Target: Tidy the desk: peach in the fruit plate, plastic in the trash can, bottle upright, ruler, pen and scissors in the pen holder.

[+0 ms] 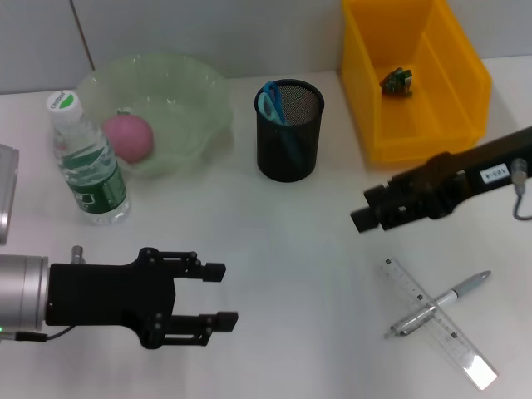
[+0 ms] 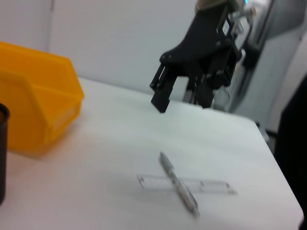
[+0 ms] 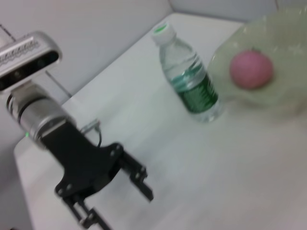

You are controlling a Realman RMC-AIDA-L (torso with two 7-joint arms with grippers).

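A pink peach (image 1: 129,137) lies in the pale green fruit plate (image 1: 195,96) at the back left. Beside the plate, a water bottle (image 1: 87,158) stands upright. The black mesh pen holder (image 1: 288,137) holds blue-handled scissors (image 1: 270,100). A small greenish piece of plastic (image 1: 396,81) lies in the yellow trash can (image 1: 465,83). On the table at the front right, a silver pen (image 1: 440,301) lies across the clear ruler (image 1: 453,337). My right gripper (image 1: 366,208) hovers open above and behind them. My left gripper (image 1: 224,295) is open and empty at the front left.
The right wrist view shows the bottle (image 3: 189,81), the peach (image 3: 251,69) and my left gripper (image 3: 125,211). The left wrist view shows the pen (image 2: 180,184) on the ruler (image 2: 211,186), with a wide stretch of bare table behind them.
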